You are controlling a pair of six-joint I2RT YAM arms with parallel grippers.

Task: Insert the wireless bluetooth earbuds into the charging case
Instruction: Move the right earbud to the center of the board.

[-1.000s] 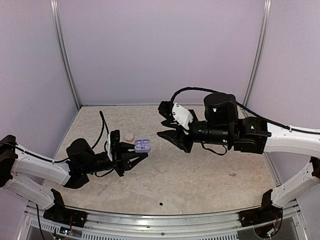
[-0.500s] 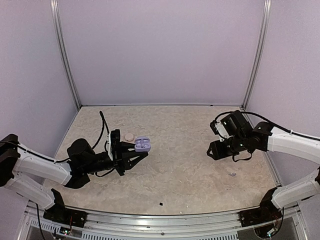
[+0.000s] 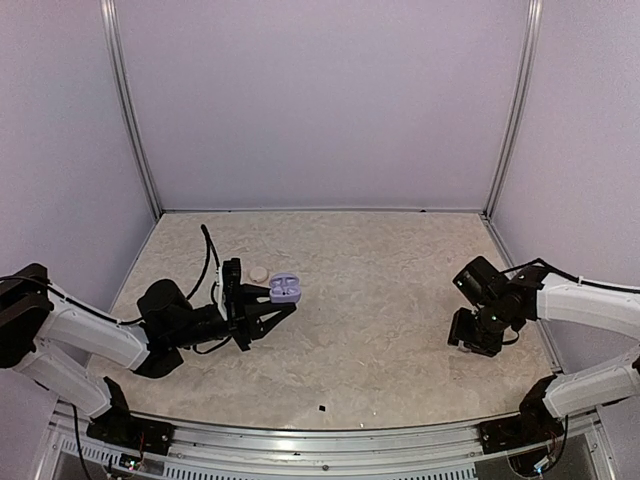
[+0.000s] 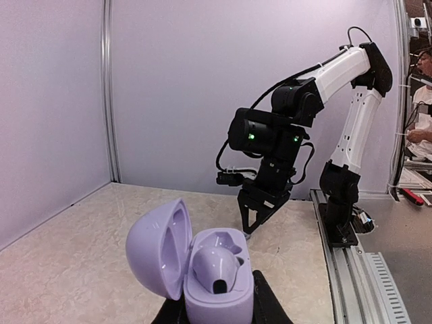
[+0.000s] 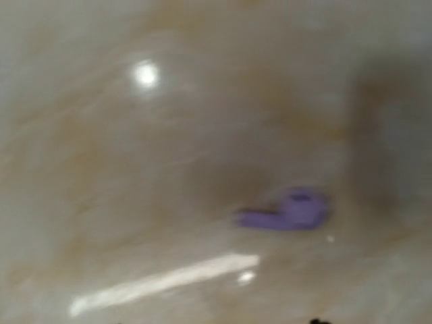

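Two arms are reaching out from the near rail. On the right side, the right arm is folding at the elbow and tipping its wrist down, so the right gripper (image 3: 466,341) is pointing at the table (image 3: 380,330). Its jaws are partly open. Its wrist camera is showing a blurred lilac earbud (image 5: 290,210) lying flat on the surface below it. Well apart on the left, the left arm is stretching well above the table toward the middle, with the left gripper (image 3: 281,300) pinching the base of the charging case (image 4: 217,297) from both sides. The case is standing upright with its lid (image 4: 158,246) swung open, and one seated earbud (image 4: 214,264) is nestling in a well. Just beyond the case, a small pale disc (image 3: 259,272) is lying on the table.
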